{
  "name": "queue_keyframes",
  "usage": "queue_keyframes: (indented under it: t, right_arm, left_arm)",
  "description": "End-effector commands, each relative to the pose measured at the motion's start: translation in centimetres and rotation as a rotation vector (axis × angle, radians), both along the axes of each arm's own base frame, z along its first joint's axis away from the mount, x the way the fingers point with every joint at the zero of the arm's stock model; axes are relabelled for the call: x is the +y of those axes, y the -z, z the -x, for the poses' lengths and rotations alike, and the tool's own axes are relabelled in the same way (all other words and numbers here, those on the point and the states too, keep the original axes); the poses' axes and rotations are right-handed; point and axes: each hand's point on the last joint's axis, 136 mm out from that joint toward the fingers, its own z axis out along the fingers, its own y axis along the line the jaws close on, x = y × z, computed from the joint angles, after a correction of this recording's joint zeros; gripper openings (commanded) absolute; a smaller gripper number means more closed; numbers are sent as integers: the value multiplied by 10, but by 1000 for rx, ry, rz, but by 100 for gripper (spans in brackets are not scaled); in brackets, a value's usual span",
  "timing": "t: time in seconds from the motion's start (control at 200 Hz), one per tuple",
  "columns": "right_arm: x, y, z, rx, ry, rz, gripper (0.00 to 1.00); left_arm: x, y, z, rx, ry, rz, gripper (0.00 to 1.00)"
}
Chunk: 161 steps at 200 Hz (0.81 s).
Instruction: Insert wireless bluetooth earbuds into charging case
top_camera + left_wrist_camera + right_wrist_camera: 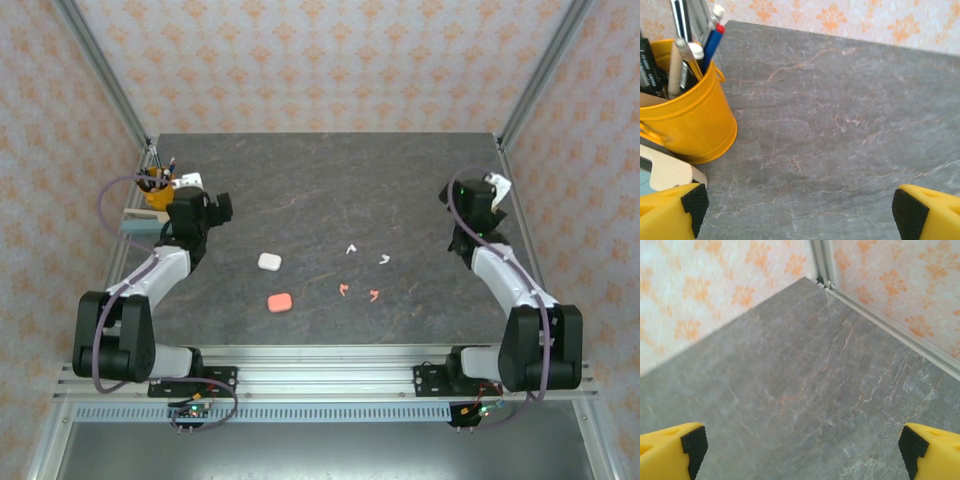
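The left claw [802,207] and right claw [802,445] both gape empty, well away from the white case [269,262]. Four earbuds [351,248] lie loose on the counter [400,180] right of that case: probably light, slick, hard; pinch each stem.

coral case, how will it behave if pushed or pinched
The coral case looks smooth and rounded, so it may slip from a pinch. It lies flat on the table, so a push probably slides it, not rolls it.
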Motion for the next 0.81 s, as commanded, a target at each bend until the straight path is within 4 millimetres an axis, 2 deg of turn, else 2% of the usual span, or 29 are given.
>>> queue_keyframes:
  t: [0.0,0.14,0.29,0.405,0.581,0.801]
  right_arm:
    - [10,37,37,255,41,-151,100]
    - [71,22,40,286,-197,-301,85]
    - [148,29,64,411,-361,-355,81]
    - [207,44,86,514,-452,-315,81]
    - [294,69,112,639,-560,-167,81]
    - [384,96,133,788,-653,72,84]
  left_arm:
    - [-3,14,31,177,-100,133,97]
    - [-11,14,55,289,-159,243,97]
    - [-19,14,75,324,-196,342,98]
    - [-19,11,81,335,-213,367,100]
    - [-17,3,77,351,-221,358,100]
    - [3,-8,71,351,-281,337,100]
